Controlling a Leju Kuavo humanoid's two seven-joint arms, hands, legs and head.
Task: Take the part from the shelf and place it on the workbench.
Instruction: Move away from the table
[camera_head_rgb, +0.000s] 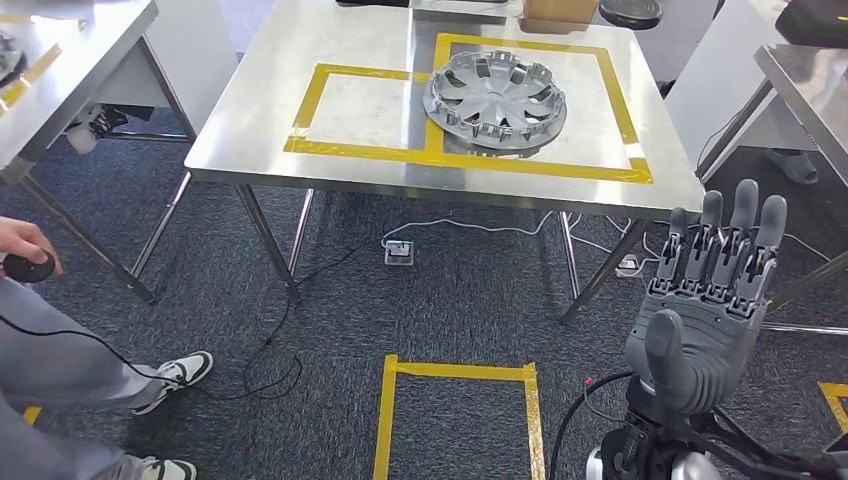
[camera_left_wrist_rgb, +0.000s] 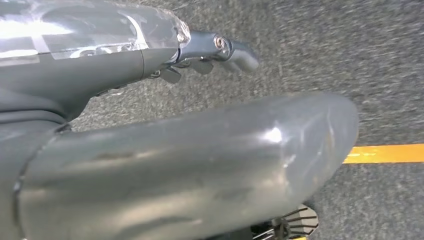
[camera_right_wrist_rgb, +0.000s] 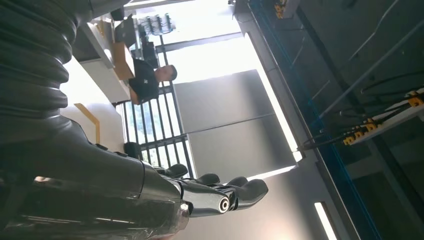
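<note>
The square, brushed-steel table (camera_head_rgb: 300, 110) stands ahead of and to the left of the right robot hand (camera_head_rgb: 712, 300), well apart from it across dark grey carpet (camera_head_rgb: 470, 300). Yellow tape rectangles (camera_head_rgb: 340, 110) mark its top. On it, inside the larger taped frame and overlapping the tape line between the two, lies the round silver plastic wheel cover (camera_head_rgb: 495, 100), flat and free of any grip. Judging from this, the placing looks done, and only pulling the arm away seems left.

The right robot hand is raised, palm toward the head camera, fingers straight and close side by side, holding nothing. The left robot hand (camera_left_wrist_rgb: 210, 52) hangs over the carpet; whether its fingers are spread or curled I cannot tell.

A yellow tape square (camera_head_rgb: 455, 415) marks the floor near the right robot hand, toward its left. A person's hand (camera_head_rgb: 25, 250) and sneakers (camera_head_rgb: 175, 375) sit far off on the left.
</note>
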